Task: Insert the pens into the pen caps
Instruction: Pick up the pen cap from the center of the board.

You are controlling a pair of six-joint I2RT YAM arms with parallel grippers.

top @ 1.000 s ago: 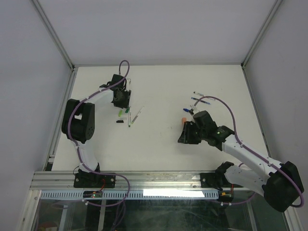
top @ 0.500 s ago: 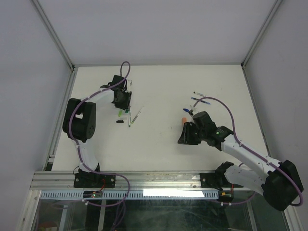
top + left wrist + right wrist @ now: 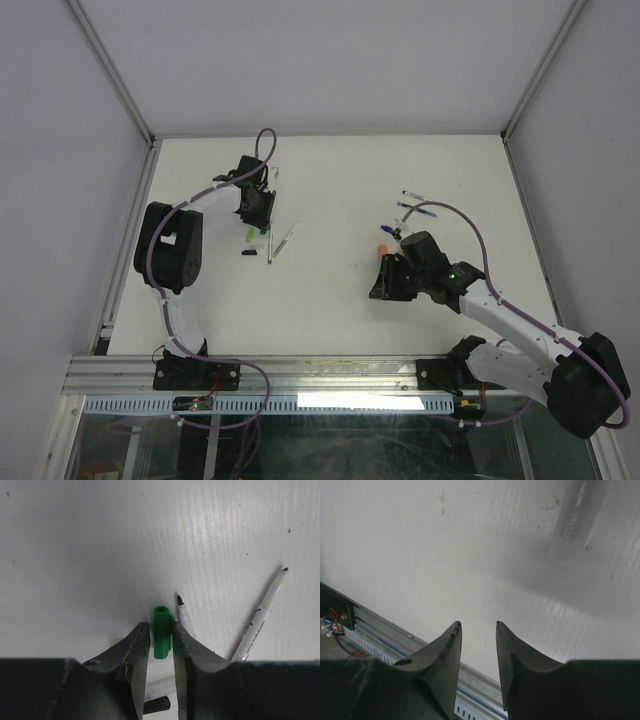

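Since a second ago the left hand (image 3: 160,625) has narrowed its two dark, scuffed fingers and edged slightly to the right over the white bench (image 3: 75,540); the right arm has not moved. The short dark green plastic cap (image 3: 161,641) lies flat on the bench between those fingers. Its long axis runs along the hand's reach, with the round open mouth pointing away from the wrist. One finger touches it; whether it is truly clenched I cannot tell. Just beside it lies a pale white-barrelled marker (image 3: 185,617), its dark tip pointing the same way. A second white marker (image 3: 257,620) slants farther off. The right hand (image 3: 478,627) hangs released over the finely ribbed bench, its fingers apart.
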